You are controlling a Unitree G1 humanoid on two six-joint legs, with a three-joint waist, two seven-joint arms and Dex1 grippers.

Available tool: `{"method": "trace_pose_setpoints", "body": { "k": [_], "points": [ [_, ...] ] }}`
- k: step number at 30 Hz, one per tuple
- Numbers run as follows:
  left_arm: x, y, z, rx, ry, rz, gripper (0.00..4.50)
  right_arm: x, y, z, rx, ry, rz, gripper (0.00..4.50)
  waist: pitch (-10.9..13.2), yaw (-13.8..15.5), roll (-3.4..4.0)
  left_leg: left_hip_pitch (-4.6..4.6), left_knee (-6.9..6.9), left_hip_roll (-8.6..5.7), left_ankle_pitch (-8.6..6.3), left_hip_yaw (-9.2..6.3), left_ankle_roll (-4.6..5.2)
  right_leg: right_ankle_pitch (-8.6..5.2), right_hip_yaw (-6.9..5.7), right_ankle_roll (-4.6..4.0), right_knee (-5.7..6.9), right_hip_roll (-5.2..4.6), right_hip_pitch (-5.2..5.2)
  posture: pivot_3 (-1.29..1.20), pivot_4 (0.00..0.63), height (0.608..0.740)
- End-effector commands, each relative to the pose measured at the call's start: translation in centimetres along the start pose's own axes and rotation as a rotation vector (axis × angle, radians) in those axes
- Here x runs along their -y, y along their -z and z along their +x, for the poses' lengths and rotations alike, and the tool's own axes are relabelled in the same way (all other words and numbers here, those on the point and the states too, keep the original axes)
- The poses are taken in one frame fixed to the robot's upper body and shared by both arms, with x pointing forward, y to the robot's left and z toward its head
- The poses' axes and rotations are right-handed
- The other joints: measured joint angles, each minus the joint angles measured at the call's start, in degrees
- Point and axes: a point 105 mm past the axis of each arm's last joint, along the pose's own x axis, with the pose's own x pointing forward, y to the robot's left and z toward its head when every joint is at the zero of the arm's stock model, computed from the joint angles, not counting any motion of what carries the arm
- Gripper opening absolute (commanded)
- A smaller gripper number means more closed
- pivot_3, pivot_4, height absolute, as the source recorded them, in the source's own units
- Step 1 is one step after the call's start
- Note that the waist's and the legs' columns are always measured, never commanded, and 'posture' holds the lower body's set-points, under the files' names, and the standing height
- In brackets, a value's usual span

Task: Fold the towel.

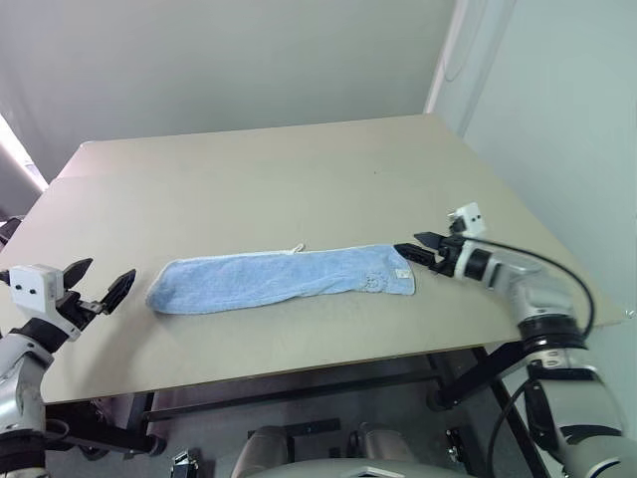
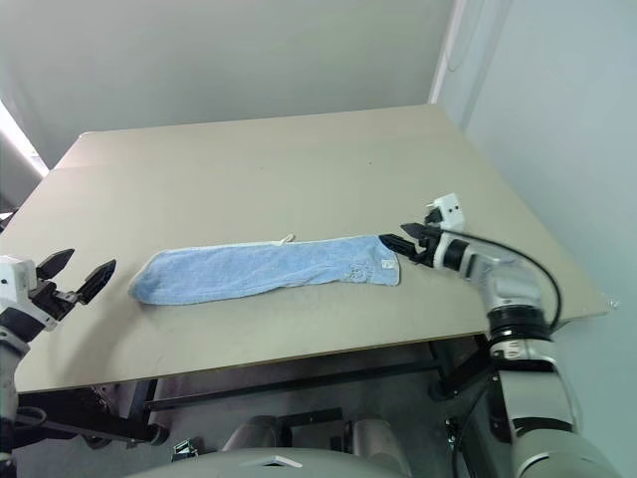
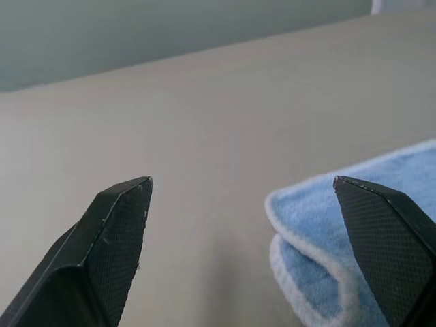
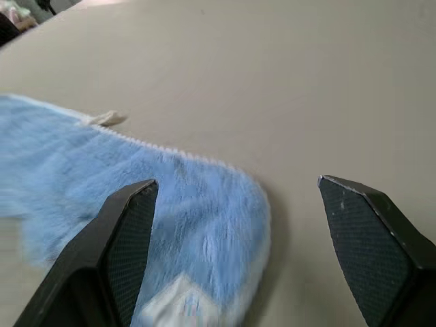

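Towel [image 1: 284, 279] lies flat on the worktop [image 1: 299, 179] as a long narrow strip, already doubled lengthwise by the look of it: left wrist view shows two layers w/ whitish border stacked at its end. Small white tag [image 1: 297, 248] sticks out of the towel's far long edge, about mid-length. So one fold looks done; judged left to do: bring the strip's ends together, maybe once more after that, to get a compact shape.

Left claw [image 1: 97, 287] is wide, nothing in it, just off the towel's left end, apart from the cloth. Right claw [image 1: 426, 249] also wide and empty, just beside the towel's right end, near the pale label patch [image 4: 178, 305] at that corner, not gripping.

Room: lots of bare worktop beyond the towel's far edge, free for swinging an end over. On the near side the towel sits fairly close to the worktop's front edge, so less margin there. Left claw is over the worktop, in from its left edge; right claw is over the surface.
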Motion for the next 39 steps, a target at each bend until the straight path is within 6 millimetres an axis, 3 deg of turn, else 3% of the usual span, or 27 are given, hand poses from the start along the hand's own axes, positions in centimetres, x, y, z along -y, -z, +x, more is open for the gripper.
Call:
{"method": "trace_pose_setpoints", "body": {
  "k": [1, 7, 15, 20, 27, 38, 39],
  "points": [
    [1.5, -2.2, 0.2, 0.042, 0.071, 0.022, 4.50, -1.5, -0.5, -1.0, -0.079, -0.108, 0.207, 3.92, 0.00, -0.04, 0.01, 0.01, 0.00, 0.01, 0.00, 0.00, 0.00, -0.02, 0.00, -0.05, 0.00, 0.02, -0.01, 0.00, 0.000, 0.740],
    [4.6, -1.7, 0.8, 0.000, 0.166, 0.014, 4.50, -1.9, 0.3, -3.6, -0.147, -0.192, 0.473, 3.92, 0.07, -0.13, 0.20, 0.02, 0.02, 0.02, 0.00, 0.07, 0.00, -0.12, 0.01, -0.19, 0.01, 0.08, 0.01, 0.00, 0.000, 0.740],
    [6.5, -0.6, 1.9, -0.019, 0.215, 0.003, 4.50, -3.7, 2.8, -2.8, -0.250, -0.244, 0.573, 3.92, 0.08, -0.37, 0.18, 0.03, 0.02, 0.07, 0.00, 0.42, 0.01, -0.01, 0.06, 0.03, 0.00, 0.16, -0.03, 0.00, 0.000, 0.740],
    [7.1, 0.2, 2.4, -0.049, 0.233, 0.006, 4.50, -4.0, 3.9, -1.5, -0.273, -0.237, 0.603, 3.92, 0.07, -0.36, 0.15, 0.03, 0.03, 0.06, 0.00, 0.53, 0.01, 0.01, 0.16, 0.07, 0.00, 0.15, -0.03, 0.00, 0.000, 0.740],
    [7.2, 0.1, 2.7, -0.047, 0.233, -0.001, 4.50, -2.9, 2.9, 0.8, -0.203, -0.165, 0.626, 3.92, 0.00, -1.80, 0.01, 0.19, 0.13, 0.14, 0.00, 0.75, 0.01, 0.00, 0.43, 0.26, 0.01, 0.28, 0.02, 0.00, 0.000, 0.740],
    [6.7, -0.1, 2.4, -0.050, 0.207, 0.019, 4.50, -3.5, 2.4, 4.3, -0.162, -0.160, 0.642, 3.92, -0.03, -2.52, -0.05, 0.18, 0.56, 0.12, 0.00, 1.03, 0.01, 0.20, 1.00, 0.59, 0.00, 0.24, 0.02, 0.00, 0.000, 0.740],
    [6.6, -0.1, 2.4, -0.050, 0.204, 0.020, 4.50, -3.4, 2.3, 4.4, -0.156, -0.155, 0.645, 3.76, -0.03, -2.68, -0.05, 0.18, 0.55, 0.13, 0.00, 1.03, 0.01, 0.20, 1.00, 0.59, 0.00, 0.24, 0.02, 0.00, 0.000, 0.740]
  ]
}}
